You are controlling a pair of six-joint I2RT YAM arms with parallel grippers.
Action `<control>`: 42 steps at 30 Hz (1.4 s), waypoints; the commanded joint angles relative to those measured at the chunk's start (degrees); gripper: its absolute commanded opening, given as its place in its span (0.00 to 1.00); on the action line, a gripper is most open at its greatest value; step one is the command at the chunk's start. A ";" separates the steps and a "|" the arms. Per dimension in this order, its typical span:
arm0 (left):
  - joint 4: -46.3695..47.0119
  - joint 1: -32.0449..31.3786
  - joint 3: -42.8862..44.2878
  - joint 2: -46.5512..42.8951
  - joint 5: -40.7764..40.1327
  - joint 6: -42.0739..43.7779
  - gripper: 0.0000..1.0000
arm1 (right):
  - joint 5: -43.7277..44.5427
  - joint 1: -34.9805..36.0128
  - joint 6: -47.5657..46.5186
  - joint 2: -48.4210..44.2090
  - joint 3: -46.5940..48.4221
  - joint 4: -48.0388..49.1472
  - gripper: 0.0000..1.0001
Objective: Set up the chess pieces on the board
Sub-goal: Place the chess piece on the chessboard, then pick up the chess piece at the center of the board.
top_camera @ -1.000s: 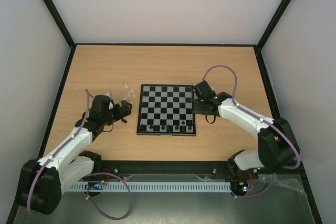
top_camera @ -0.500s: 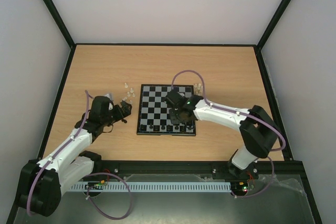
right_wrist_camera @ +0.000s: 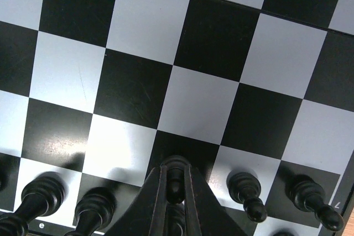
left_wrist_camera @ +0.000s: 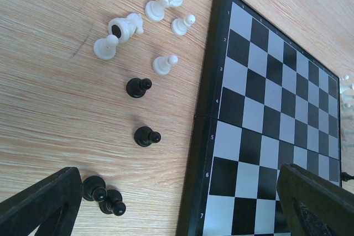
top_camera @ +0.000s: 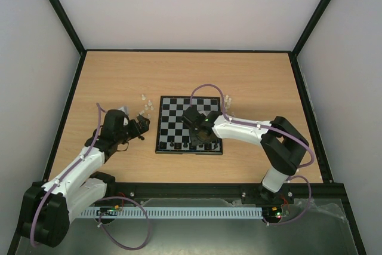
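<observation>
**A:** What is the right gripper doing?

**B:** Its jaws are drawn tight on a small black turned chess piece. The piece's long axis runs along the jaws, straight down toward the flat chessboard of black and pale grey squares.

**A:** Where over the board?

**B:** Over a dark square in the second rank from the near edge. It sits directly in front of the near row of black pieces, which stand on both sides of the jaws. I judge the coming move to be a short drop and release, so what matters is keeping the piece upright over that square and clear of its neighbours.

**A:** Is its base touching the square?

**B:** I cannot tell, because the jaws hide it in the right wrist view. The top view only shows the right gripper low over the board's near ranks.

**A:** And the left gripper?

**B:** It hangs just beside the board's left rim. In its own view the left gripper is spread wide and holds nothing.

**A:** What does that view add?

**B:** It shows the loose stock on the wooden tabletop, which the top view barely resolves. There are four black pawns and, beyond them, a cluster of whitish pieces. All lie left of the board, so the left arm is nearer to them.
</observation>
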 commanded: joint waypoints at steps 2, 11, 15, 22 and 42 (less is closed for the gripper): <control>-0.40 0.26 -0.66 -0.84 -0.42 0.03 0.99 | 1.21 0.36 0.89 1.61 1.15 -3.12 0.04; -0.23 0.20 -0.77 -0.85 -0.34 -0.02 0.99 | 1.24 0.36 0.96 0.72 0.94 -3.47 0.16; -0.27 0.26 -0.74 -0.87 -0.25 -0.11 0.99 | 1.65 0.37 0.92 0.03 1.60 -4.03 0.22; -0.58 0.26 -0.49 -0.96 -0.33 0.05 0.99 | 5.04 0.35 0.87 -2.20 6.10 -6.37 0.28; -0.12 0.32 -0.32 -2.44 1.13 0.74 0.99 | 3.49 -22.35 -5.42 -12.05 -9.58 -1.89 0.40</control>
